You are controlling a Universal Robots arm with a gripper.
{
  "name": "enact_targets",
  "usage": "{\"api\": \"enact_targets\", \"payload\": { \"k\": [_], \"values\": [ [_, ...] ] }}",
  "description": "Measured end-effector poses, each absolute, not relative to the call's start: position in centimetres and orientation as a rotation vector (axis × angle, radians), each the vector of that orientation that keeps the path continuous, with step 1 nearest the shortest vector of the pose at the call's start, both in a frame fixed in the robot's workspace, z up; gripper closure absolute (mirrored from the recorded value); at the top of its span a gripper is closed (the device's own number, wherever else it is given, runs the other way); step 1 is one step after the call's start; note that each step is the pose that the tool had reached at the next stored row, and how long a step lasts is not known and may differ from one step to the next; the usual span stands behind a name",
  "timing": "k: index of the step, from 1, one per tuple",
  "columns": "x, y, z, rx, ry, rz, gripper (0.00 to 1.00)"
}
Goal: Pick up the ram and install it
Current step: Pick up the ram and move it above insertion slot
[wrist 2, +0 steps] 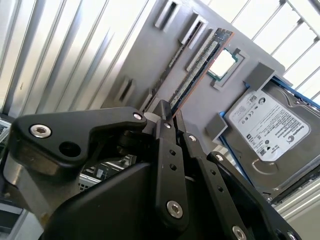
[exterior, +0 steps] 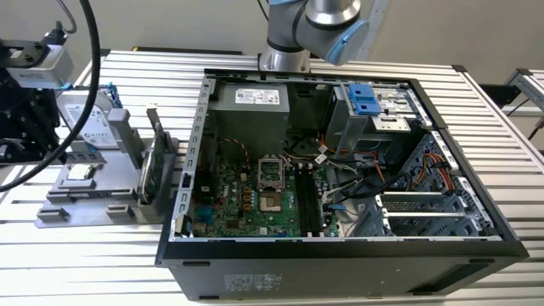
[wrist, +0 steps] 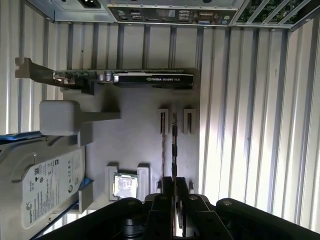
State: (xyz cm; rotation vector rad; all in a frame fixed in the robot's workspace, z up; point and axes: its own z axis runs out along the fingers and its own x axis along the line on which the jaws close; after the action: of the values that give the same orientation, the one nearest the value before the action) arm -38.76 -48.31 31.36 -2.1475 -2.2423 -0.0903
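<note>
Gripping ram [wrist: 173, 150], lifted above grey holder [wrist: 135, 140] | gripper [wrist: 174, 182] clamped on one end | processor chip [wrist: 125, 185] just beside | hard drive [wrist: 45, 190] nearby

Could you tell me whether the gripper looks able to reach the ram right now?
Likely yes: the gripper sits at one end of the ram, which it already holds above the grey holder; nothing lies between them, and the processor chip lies off to one side.
</note>
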Motion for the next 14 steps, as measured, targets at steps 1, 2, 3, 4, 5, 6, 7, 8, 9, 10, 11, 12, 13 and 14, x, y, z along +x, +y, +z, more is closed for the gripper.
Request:
{"api": "enact_targets", "payload": {
  "k": [1,2,3,4,5,6,7,8,9,10,11,12,13,14],
  "values": [
    [-38.8,-48.3,31.5,-2.147,-2.242,-0.090,1.00],
    [-38.8,-48.3,31.6,-2.147,-2.242,-0.090,1.00],
    [-38.8,-48.3,31.7,-2.147,-2.242,-0.091,1.00],
    [-38.8,-48.3,31.9,-2.147,-2.242,-0.090,1.00],
    [-38.8,-48.3,32.0,-2.147,-2.242,-0.091,1.00],
    [-38.8,-48.3,32.1,-2.147,-2.242,-0.091,1.00],
    [-38.8,-48.3,32.3,-2.147,-2.242,-0.091,1.00],
    [-38.8,-48.3,32.4,-2.147,-2.242,-0.091,1.00],
    [-38.8,-48.3,32.5,-2.147,-2.242,-0.091,1.00],
    [-38.8,-48.3,32.7,-2.147,-2.242,-0.091,1.00],
    [-38.8,-48.3,32.8,-2.147,-2.242,-0.091,1.00],
    [-38.8,-48.3,32.9,-2.147,-2.242,-0.091,1.00],
    [-38.8,-48.3,33.1,-2.147,-2.242,-0.091,1.00],
    [-38.8,-48.3,33.2,-2.147,-2.242,-0.091,1.00]
  ]
}}
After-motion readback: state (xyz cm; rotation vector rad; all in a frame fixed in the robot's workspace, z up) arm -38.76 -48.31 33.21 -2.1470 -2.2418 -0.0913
